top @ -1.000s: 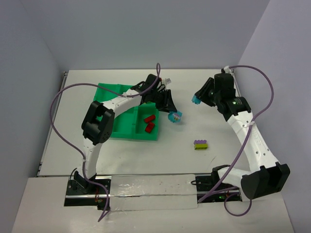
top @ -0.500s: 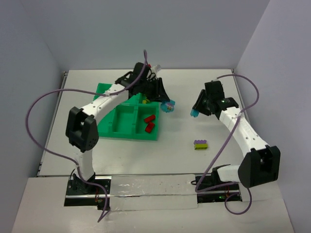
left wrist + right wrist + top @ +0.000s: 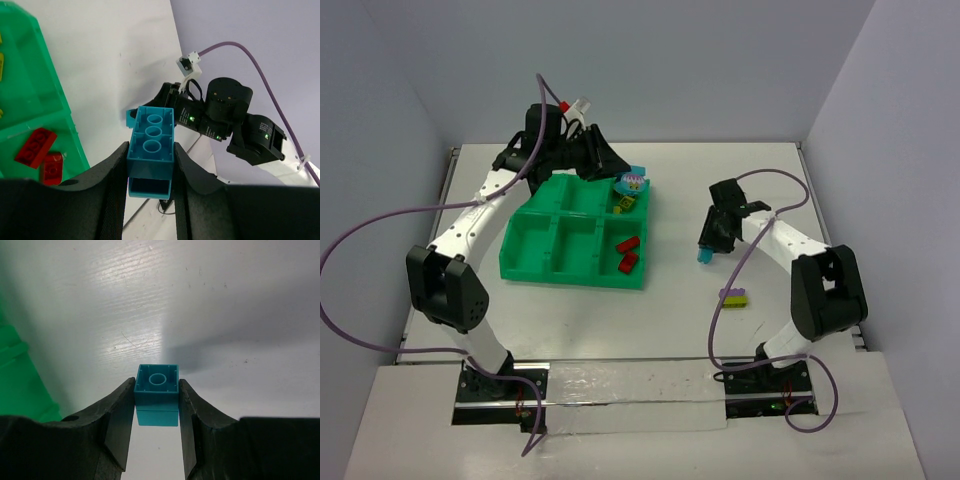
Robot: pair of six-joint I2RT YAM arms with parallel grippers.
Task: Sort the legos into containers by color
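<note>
The left gripper (image 3: 150, 167) was closed on a long cyan brick (image 3: 151, 142), clamped between both fingers with its hollow underside facing the camera. The green tray (image 3: 535, 262) lay left of these fingers, with two red bricks (image 3: 39, 152) in one compartment. The right gripper (image 3: 157, 407) was closed on a small cyan brick (image 3: 157, 385) between its pads, above the white table (image 3: 225, 300). A purple-and-lime brick stack (image 3: 734, 297) lay near that gripper.

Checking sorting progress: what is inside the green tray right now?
Two red legos lie in the near right compartment, yellow-green ones in the far right compartment. The left end effector with its cyan lego covers part of that one.
</note>
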